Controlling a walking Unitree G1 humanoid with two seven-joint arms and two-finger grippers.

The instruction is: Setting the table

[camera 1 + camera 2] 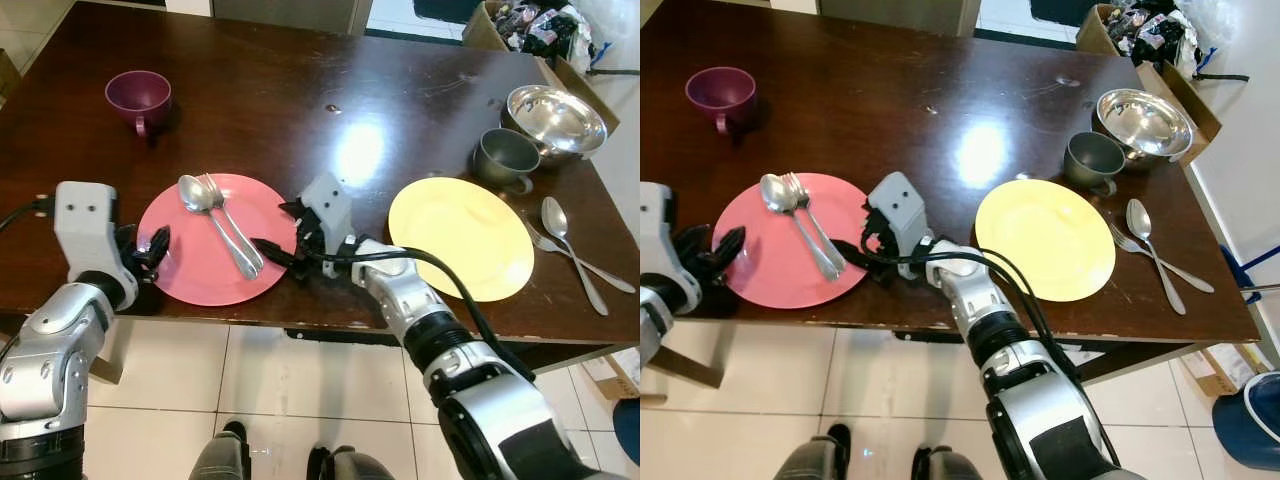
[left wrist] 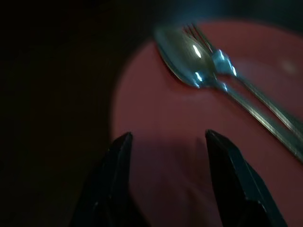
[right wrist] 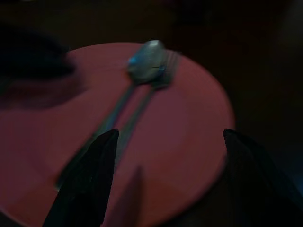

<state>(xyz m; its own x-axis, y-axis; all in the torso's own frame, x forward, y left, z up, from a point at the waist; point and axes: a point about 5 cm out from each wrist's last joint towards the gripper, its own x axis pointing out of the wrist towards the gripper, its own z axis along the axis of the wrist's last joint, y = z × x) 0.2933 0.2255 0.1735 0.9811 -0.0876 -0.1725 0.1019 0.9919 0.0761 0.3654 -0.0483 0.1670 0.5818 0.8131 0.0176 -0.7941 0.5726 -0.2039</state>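
A round pink plate (image 1: 200, 262) is lying at the near edge of the dark brown wooden table (image 1: 300, 110), carrying a silver metal spoon (image 1: 205, 212) and a silver metal fork (image 1: 232, 228) lying side by side, heads pointing away from the robot. The left gripper (image 1: 150, 250) is hovering at the plate's left rim, its two black fingers (image 2: 111, 175) standing apart with nothing between them. The right gripper (image 1: 285, 240) is reaching in at the plate's right rim, its fingers (image 3: 90, 179) likewise spread wide over the pink surface and holding nothing.

To the right, a round yellow plate (image 1: 460, 238) is sitting bare, well apart from the pink one. Beside it on the right, a second silver spoon (image 1: 570, 245) and second silver fork (image 1: 560, 250) are lying crossed on the table. Behind the yellow plate, a grey metal mug (image 1: 505, 158) is standing just beside a shiny steel bowl (image 1: 555, 120). A purple cup (image 1: 139, 99) is standing upright at the far left of the table
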